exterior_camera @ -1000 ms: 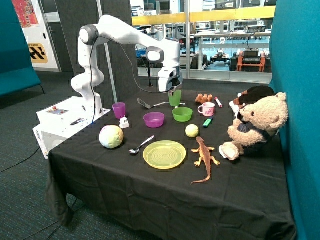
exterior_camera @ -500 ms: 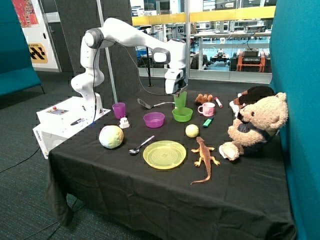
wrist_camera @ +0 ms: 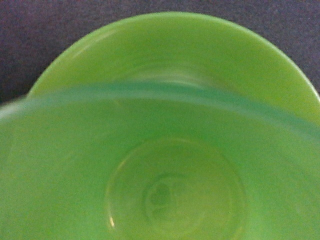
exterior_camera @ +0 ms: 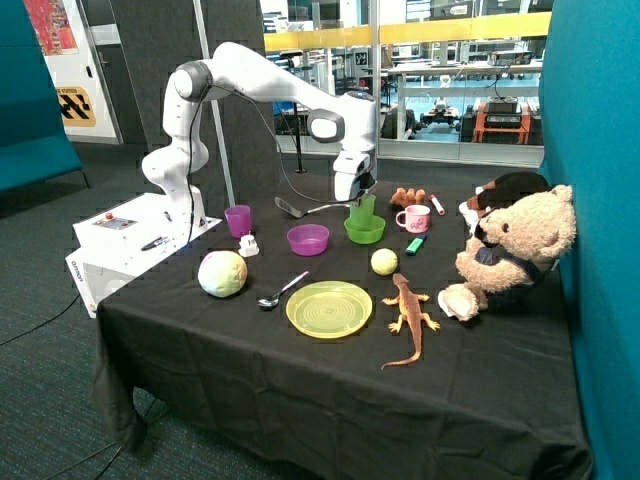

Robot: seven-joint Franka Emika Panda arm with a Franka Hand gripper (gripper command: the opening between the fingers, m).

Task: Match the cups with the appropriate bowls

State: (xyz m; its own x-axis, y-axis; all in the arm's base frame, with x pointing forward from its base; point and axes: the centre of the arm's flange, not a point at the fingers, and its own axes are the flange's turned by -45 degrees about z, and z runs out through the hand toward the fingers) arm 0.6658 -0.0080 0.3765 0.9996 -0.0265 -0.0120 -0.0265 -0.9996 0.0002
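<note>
Green cup (exterior_camera: pixel 362 210) now lowered into green bowl (exterior_camera: pixel 365 233).

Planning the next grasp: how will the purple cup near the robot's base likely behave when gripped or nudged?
The purple cup looks thin, translucent plastic, so probably light and a bit flexible. It stands upright, taller than wide, so a nudge may tip it. Once on its side, its round wall could roll.

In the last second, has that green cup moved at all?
Yes. The hand has carried the green cup from beside the spatula down into the green bowl.
</note>
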